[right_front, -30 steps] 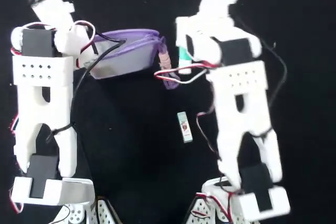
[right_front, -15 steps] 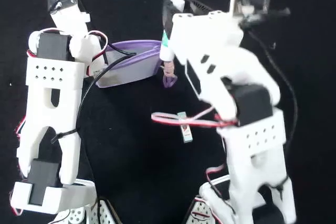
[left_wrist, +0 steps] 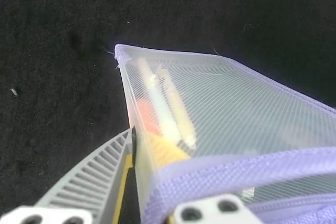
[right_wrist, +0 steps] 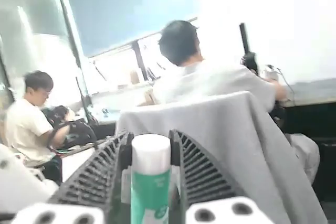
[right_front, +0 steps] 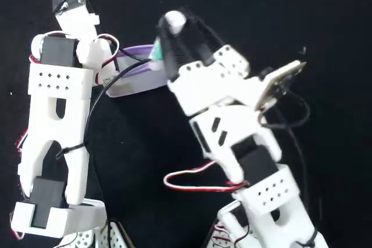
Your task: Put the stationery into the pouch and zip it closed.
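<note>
Swinging left and far across the table (right_front: 325,39), our right gripper (right_wrist: 149,136) now hangs over the right part of the pouch (right_front: 125,82), pinching a glue stick (right_wrist: 150,182). Our left gripper (left_wrist: 137,150) clamps the pouch's rim at far left. Released off-centre, we judge, the stick could strike the rim and fall outside.

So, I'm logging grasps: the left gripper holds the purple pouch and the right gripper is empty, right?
Not empty: the right gripper is shut on a green-and-white tube, as the right wrist view shows. The left gripper does hold the purple pouch.
</note>
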You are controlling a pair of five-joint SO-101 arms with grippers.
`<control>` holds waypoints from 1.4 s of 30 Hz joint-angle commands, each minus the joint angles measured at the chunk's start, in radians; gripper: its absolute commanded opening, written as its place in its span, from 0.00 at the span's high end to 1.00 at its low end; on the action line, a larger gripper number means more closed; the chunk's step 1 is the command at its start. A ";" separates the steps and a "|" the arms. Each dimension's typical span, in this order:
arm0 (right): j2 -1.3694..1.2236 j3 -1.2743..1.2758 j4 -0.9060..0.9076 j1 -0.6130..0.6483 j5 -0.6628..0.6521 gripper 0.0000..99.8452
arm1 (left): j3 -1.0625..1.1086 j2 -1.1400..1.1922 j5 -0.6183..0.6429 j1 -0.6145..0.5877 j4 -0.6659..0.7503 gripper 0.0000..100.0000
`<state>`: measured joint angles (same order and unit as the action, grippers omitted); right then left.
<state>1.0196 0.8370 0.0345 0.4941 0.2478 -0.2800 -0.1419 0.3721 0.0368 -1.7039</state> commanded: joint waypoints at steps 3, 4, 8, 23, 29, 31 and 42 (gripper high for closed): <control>-0.047 0.001 -0.077 0.044 0.002 0.99 | 0.007 0.005 -0.037 0.025 0.017 0.97; -0.067 0.004 -0.086 0.044 0.002 0.99 | 0.007 0.005 -0.041 0.025 0.017 0.97; -0.170 0.068 -0.247 0.043 0.002 0.99 | 0.007 0.005 -0.041 0.025 0.017 0.97; -0.363 0.257 -0.528 0.034 -0.097 0.99 | -0.002 0.005 -0.040 -0.058 0.020 0.97; -0.360 0.275 -0.476 0.084 -0.233 0.81 | -0.002 0.006 -0.040 -0.077 0.025 0.97; -0.360 0.266 -0.448 0.117 -0.279 0.72 | -0.002 0.012 -0.040 -0.077 0.025 0.97; -0.081 0.214 -0.184 0.052 -0.315 0.77 | 0.005 0.015 -0.041 -0.199 0.080 0.97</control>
<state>0.8170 1.1193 -0.2570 0.5984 -0.0545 -0.2739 -0.1343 0.3414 -0.0905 -1.6640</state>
